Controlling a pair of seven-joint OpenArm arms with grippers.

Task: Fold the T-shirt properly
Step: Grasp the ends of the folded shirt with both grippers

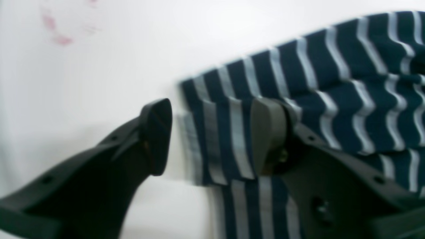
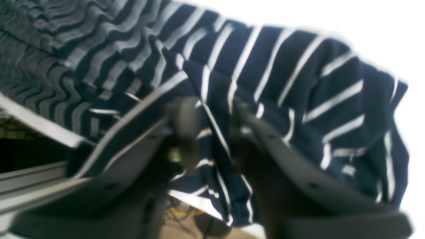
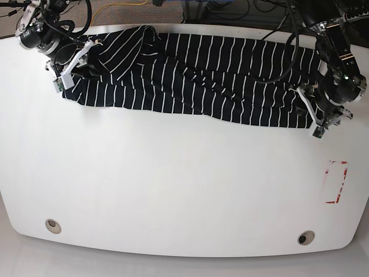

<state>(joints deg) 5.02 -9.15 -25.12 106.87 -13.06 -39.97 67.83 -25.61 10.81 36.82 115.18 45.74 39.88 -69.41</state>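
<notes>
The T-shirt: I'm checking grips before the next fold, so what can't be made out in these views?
- Right wrist view: motion blur smears the right tool; whether it pinches the T-shirt is unclear.
- Left wrist view: blurred; the left tool stands open, but its contact with the cloth is uncertain.
- Base view: both arms hide the shirt's ends; the sleeves and collar are lost in bunched folds.

A broad white table [image 3: 173,196] with rounded corners carries the scene. Along its far edge lies a dark navy T-shirt with thin white stripes [image 3: 196,78], spread lengthwise. A small red-outlined mark [image 3: 336,182] sits near one side.
</notes>
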